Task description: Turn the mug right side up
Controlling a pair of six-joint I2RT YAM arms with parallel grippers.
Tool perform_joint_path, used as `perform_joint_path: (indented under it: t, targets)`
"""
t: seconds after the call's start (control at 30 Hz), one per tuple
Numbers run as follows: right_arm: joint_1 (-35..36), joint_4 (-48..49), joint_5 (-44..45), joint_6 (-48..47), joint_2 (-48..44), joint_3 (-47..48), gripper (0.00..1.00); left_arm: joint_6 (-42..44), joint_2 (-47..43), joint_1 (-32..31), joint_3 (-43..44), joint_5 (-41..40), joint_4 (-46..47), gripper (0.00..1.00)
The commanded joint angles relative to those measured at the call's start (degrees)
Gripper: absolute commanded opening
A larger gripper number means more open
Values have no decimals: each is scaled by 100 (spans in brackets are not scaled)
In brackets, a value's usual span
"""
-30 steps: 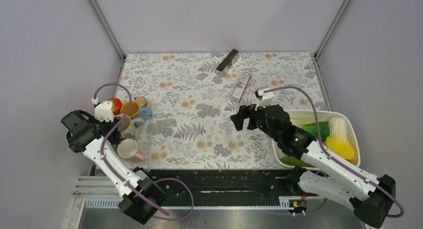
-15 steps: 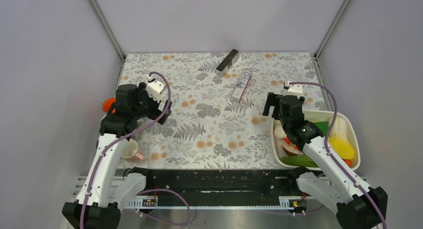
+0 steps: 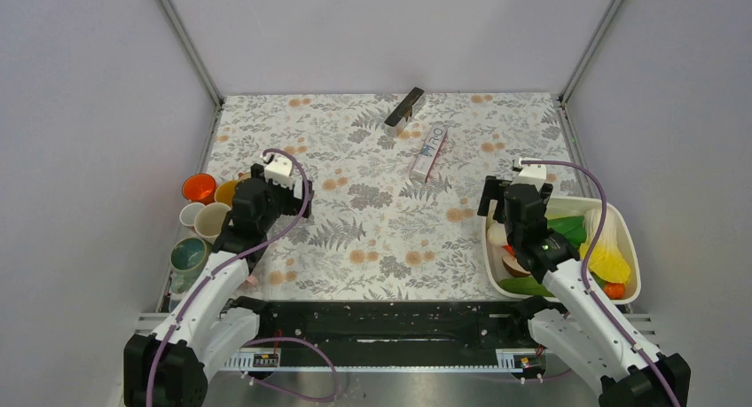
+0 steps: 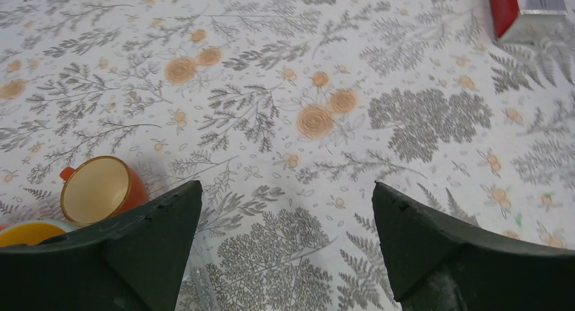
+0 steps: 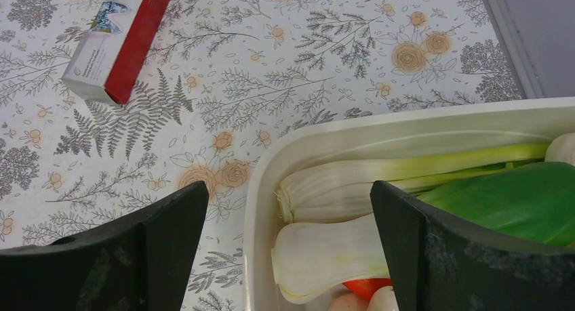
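Note:
A mug with a green inside stands mouth up at the mat's left edge, beside my left forearm. A pink sliver of another cup pokes out from under that forearm; the rest is hidden. My left gripper hangs open over bare floral mat, right of the cups, with nothing between its fingers. An orange cup with a cream inside sits just off its left finger. My right gripper is open above the far-left corner of the white tray, holding nothing.
Orange, yellow, white and beige cups cluster at the left edge. A red-and-white box and a black bar lie at the back. The tray holds leek, greens and tomato.
My left arm swung from the cup cluster rightward over the mat and its jaws opened wide. My right gripper drew back from mid-table to the tray's corner, still open.

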Motion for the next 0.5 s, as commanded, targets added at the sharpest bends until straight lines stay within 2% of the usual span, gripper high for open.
perform_joint_path:
  t: [0.0,0.17,0.47]
  targets:
    - [-29,298,196,-131,-199,-41,100,-704,-30,-14,-433,-650,1653,99]
    - [-25,321,69,-126,-330,-82,100,-837,-47,-14,-788,-443,2097,99]
    - [-24,327,-98,-100,-344,-76,99,-766,-114,-5,-789,-444,1962,99]
